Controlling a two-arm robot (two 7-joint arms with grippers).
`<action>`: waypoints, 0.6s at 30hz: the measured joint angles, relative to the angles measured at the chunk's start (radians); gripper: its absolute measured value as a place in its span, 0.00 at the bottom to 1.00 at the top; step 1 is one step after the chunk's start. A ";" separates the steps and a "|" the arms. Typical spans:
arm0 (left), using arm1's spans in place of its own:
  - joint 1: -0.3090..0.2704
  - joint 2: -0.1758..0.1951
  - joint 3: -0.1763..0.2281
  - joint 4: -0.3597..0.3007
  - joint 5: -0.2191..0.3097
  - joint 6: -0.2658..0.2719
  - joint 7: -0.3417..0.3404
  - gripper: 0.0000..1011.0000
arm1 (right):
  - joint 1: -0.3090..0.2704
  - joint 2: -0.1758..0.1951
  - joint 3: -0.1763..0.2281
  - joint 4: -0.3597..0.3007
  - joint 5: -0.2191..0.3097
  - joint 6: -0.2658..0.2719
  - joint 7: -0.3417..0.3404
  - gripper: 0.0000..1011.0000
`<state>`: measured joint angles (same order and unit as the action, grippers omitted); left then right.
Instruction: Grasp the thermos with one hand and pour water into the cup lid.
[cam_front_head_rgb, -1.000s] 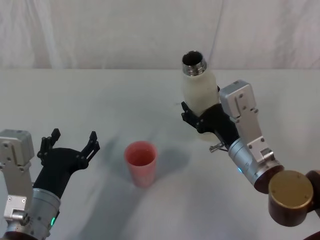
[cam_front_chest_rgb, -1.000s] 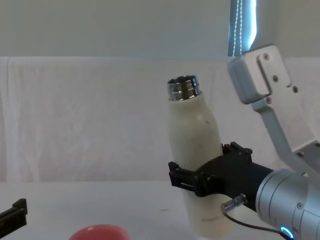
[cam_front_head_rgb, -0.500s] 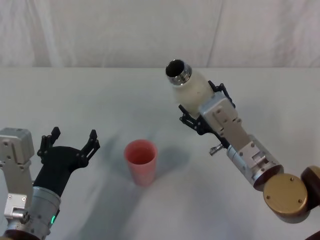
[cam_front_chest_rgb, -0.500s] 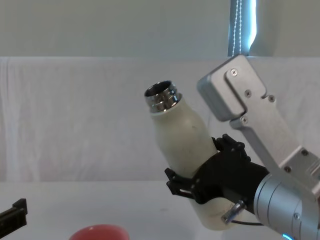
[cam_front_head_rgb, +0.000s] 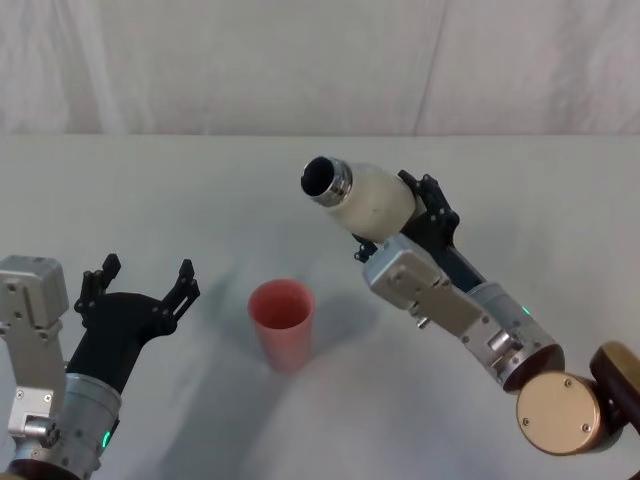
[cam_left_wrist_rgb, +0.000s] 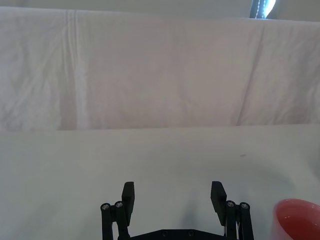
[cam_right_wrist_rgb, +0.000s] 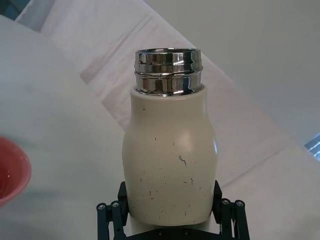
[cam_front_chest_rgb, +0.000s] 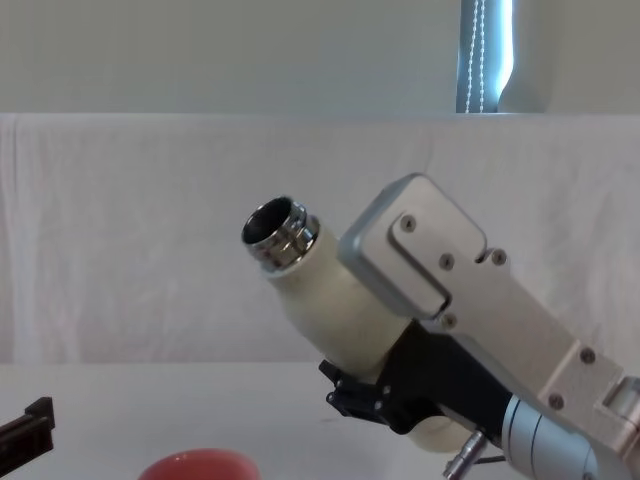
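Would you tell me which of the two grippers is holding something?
The right gripper: its jaws clamp the tilted thermos above the table. The left gripper sits open, left of the cup lid.

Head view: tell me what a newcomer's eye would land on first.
The cream thermos stands out first: the right gripper holds it in the air, right of centre, tilted with its open steel neck aimed toward the robot's left. Below and left of that neck, the pink cup lid stands upright on the white table. The left gripper waits with its fingers spread, at the lower left.
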<state>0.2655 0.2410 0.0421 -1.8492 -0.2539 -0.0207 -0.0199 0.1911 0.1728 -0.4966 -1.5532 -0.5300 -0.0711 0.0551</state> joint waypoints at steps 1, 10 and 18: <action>0.000 0.000 0.000 0.000 0.000 0.000 0.000 0.99 | 0.000 0.000 0.000 0.000 0.000 0.000 0.000 0.95; 0.000 0.000 0.000 0.000 0.000 0.000 0.000 0.99 | 0.008 0.015 -0.021 0.011 -0.074 -0.016 -0.023 0.95; 0.000 0.000 0.000 0.000 0.000 0.000 0.000 0.99 | 0.025 0.032 -0.054 0.024 -0.172 -0.008 -0.051 0.95</action>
<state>0.2655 0.2410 0.0421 -1.8492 -0.2539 -0.0208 -0.0199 0.2161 0.2052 -0.5509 -1.5296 -0.7023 -0.0793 0.0038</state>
